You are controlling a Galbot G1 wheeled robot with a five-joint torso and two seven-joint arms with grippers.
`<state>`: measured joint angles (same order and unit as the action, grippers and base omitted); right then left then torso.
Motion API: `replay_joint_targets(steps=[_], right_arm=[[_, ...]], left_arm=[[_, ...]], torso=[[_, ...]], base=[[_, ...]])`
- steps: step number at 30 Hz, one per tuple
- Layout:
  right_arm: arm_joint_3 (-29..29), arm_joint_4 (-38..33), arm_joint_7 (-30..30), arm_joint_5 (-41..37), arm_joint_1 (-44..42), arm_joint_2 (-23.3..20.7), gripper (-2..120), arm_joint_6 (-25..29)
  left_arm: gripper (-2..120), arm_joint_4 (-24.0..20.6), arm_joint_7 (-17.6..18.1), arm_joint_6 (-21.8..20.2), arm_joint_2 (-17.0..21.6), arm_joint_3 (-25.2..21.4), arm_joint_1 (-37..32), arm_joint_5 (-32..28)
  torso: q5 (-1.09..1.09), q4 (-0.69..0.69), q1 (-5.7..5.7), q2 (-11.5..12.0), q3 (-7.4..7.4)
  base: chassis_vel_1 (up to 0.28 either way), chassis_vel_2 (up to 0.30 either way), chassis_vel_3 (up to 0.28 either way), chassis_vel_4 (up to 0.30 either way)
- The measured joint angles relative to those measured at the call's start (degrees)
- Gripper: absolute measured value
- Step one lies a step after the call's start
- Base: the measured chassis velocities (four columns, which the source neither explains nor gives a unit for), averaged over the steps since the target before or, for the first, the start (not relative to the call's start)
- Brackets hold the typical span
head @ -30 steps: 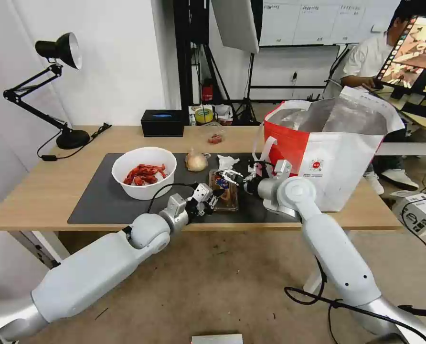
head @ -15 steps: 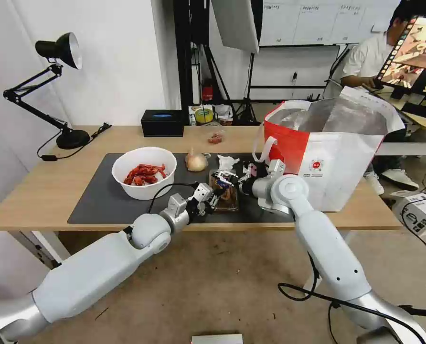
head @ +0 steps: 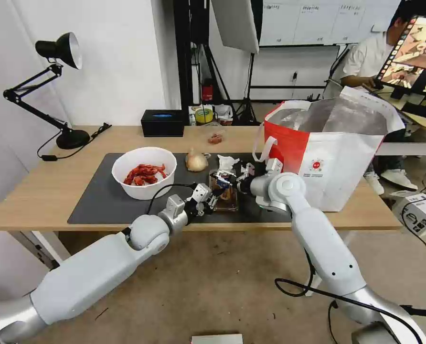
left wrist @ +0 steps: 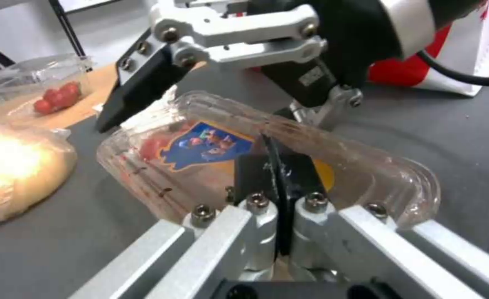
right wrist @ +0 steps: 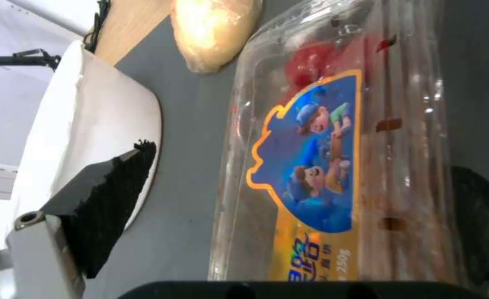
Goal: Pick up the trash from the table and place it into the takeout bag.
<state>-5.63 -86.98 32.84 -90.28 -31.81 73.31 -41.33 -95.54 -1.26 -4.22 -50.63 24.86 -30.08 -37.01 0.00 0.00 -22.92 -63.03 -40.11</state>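
Observation:
The clear hinged tray with a cartoon label lies on the dark mat of the table. My left gripper is shut on the tray's near rim; its fingers pinch the plastic. My right gripper is open astride the tray's far end, one black pad beside it. The white bowl of red shells, beige lump and crumpled tissue sit on the mat. The takeout bag stands open at the right.
A black box and a small clear container stand near the table's far edge. A black desk lamp is at the far left. The bag's white loop handle hangs close to my right wrist.
My right gripper has moved slightly left at the tray's far end. The left gripper has stayed shut on the tray's near rim.

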Motion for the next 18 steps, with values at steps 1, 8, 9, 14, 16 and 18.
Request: replay_joint_targets(steps=[1,8,9,14,16,18], right_arm=[[0.1,0.2,0.0,0.0,0.1,0.1,100,0.0],[0.9,0.9,0.4,-0.4,0.5,0.3,89,0.0],[0.9,0.9,0.4,-0.4,0.5,0.3,89,0.0],[1.0,0.9,1.3,-1.0,0.1,0.1,66,0.0],[0.9,0.9,1.3,-0.9,-0.3,-0.1,57,0.0],[0.8,0.9,1.2,-0.8,-0.5,-0.2,52,0.0]], left_arm=[[0,0.0,0.0,0.0,0.0,0.0,0.0,0.0],[0,-0.1,-0.1,0.0,-0.2,0.1,0.4,0.0],[0,-0.1,-0.1,0.0,-0.2,0.1,0.4,0.0],[0,-0.2,-0.1,0.1,-0.3,0.2,0.5,-0.1],[0,-0.3,-0.1,0.5,-0.3,0.1,0.3,-0.1],[0,-0.3,-0.3,0.6,-0.3,0.1,0.2,-0.1]], torso=[[0.0,0.0,0.0,0.0,0.0],[0.0,0.0,0.0,0.0,0.0],[0.0,0.0,0.0,0.0,0.0],[0.0,0.0,0.0,0.0,0.0],[0.0,0.0,0.0,0.0,0.0],[0.0,-0.01,0.0,0.0,0.0]], base=[[0.0,0.0,0.0,0.0],[0.0,0.0,0.0,0.0],[0.0,0.0,0.0,0.0],[0.0,0.0,0.0,0.0],[0.0,0.0,0.0,0.0],[0.0,0.0,0.0,0.0]])
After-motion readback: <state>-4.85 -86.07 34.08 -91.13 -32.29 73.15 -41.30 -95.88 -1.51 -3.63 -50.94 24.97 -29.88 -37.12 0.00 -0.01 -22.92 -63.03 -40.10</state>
